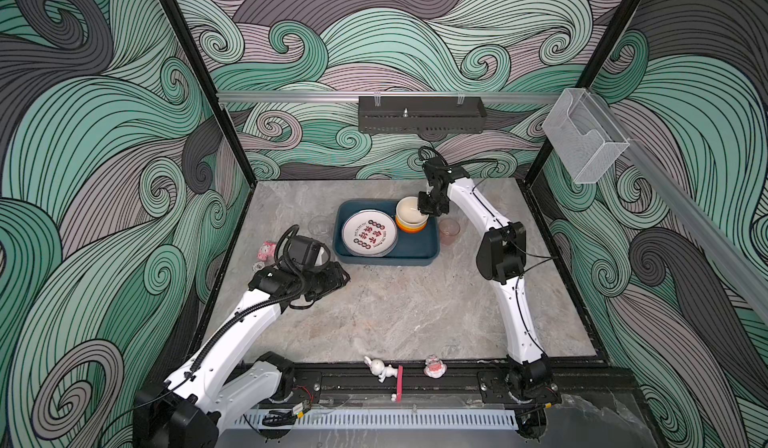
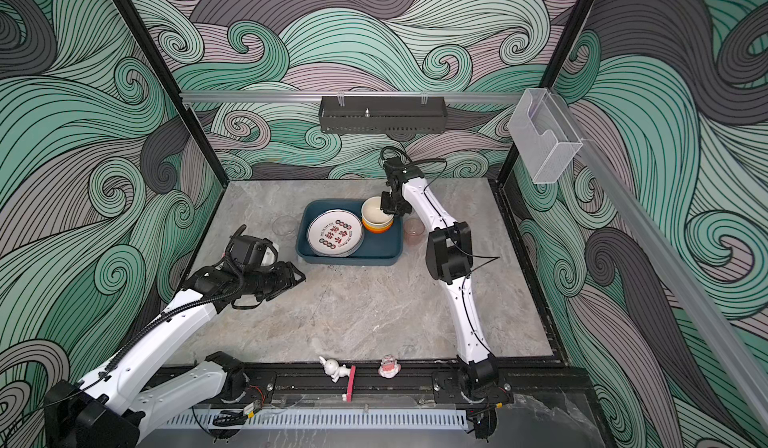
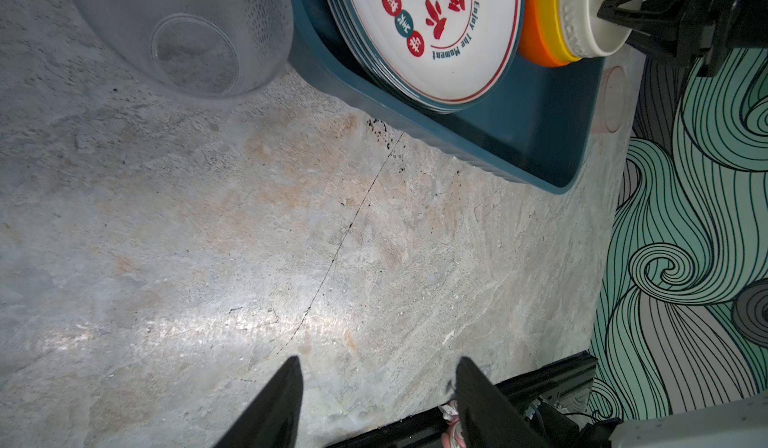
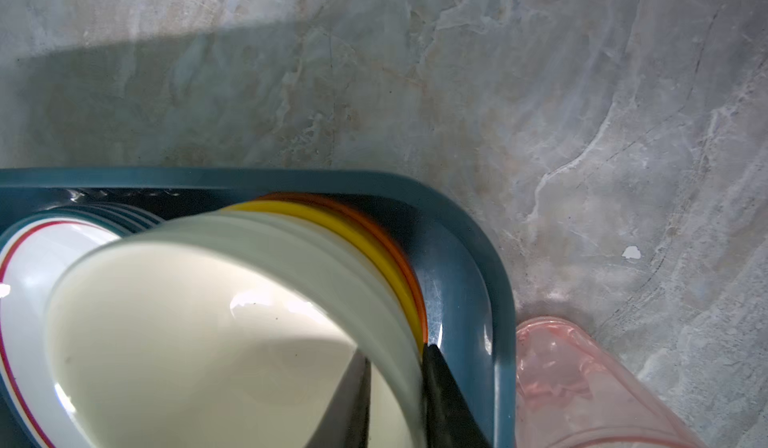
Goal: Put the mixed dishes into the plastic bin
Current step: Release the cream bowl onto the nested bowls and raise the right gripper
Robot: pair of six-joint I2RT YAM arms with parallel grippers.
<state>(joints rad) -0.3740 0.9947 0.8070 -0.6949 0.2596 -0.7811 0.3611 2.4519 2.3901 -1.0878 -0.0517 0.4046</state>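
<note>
The dark teal plastic bin (image 1: 415, 251) (image 3: 540, 151) sits mid-table. In it lies a stack of white plates (image 1: 368, 232) with red characters. Beside them a cream bowl (image 1: 409, 211) (image 4: 208, 321) is nested in a yellow bowl and an orange bowl (image 1: 410, 228). My right gripper (image 1: 428, 213) (image 4: 397, 348) straddles the cream bowl's rim, one finger inside and one outside, jaws slightly apart. A pinkish glass (image 1: 449, 230) (image 4: 582, 383) stands on the table just right of the bin. A clear glass (image 1: 320, 225) (image 3: 187, 30) stands left of it. My left gripper (image 1: 343, 277) (image 3: 378, 367) hovers open and empty, front left of the bin.
A pink figurine (image 1: 266, 250) lies left of my left wrist. A white rabbit figurine (image 1: 380, 369) and a pink-and-white one (image 1: 434, 367) sit on the front rail. A black metal tray (image 1: 422, 115) and a white mesh box (image 1: 586, 140) hang on the walls.
</note>
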